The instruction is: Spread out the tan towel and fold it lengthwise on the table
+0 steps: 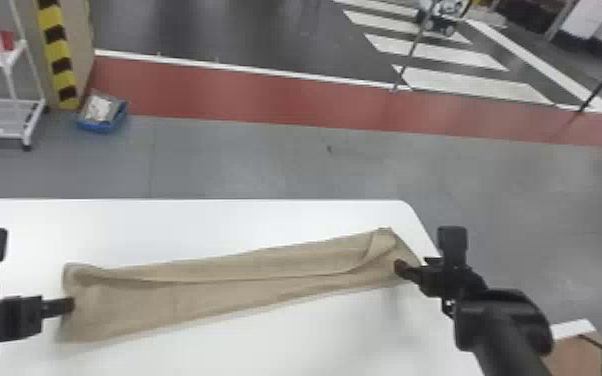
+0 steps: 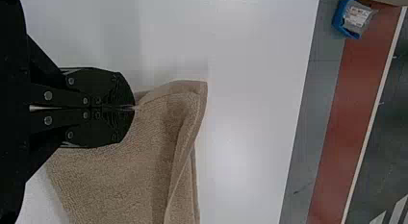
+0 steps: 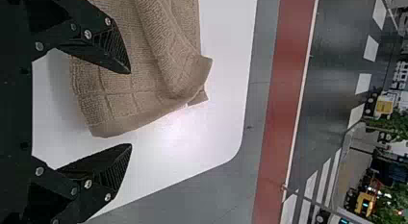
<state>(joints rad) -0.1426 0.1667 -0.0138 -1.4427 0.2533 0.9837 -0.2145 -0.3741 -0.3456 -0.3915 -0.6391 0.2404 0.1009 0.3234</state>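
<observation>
hiding a pinch of tan towel [image 1: 165,302], left gripper [image 1: 69,305] has closed jaws; right gripper [image 1: 399,268], jaws wide, empty.

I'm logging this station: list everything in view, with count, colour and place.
Table: one, white, before the robot.
Towel: one, tan, across table, partly folded lengthwise.
Rack: one, white, floor, far left.
Striped pillar: one, yellow-black edge, right of rack.
Bin: one, blue, floor beside striped pillar.
Floor strip: one, red, beyond table.
Crosswalk stripes: several, white, far right.
Boxlike thing: one, brown, bottom right.
Left gripper: one, black, shut on towel's left end.
Right gripper: one, black, open at towel's right end.
</observation>
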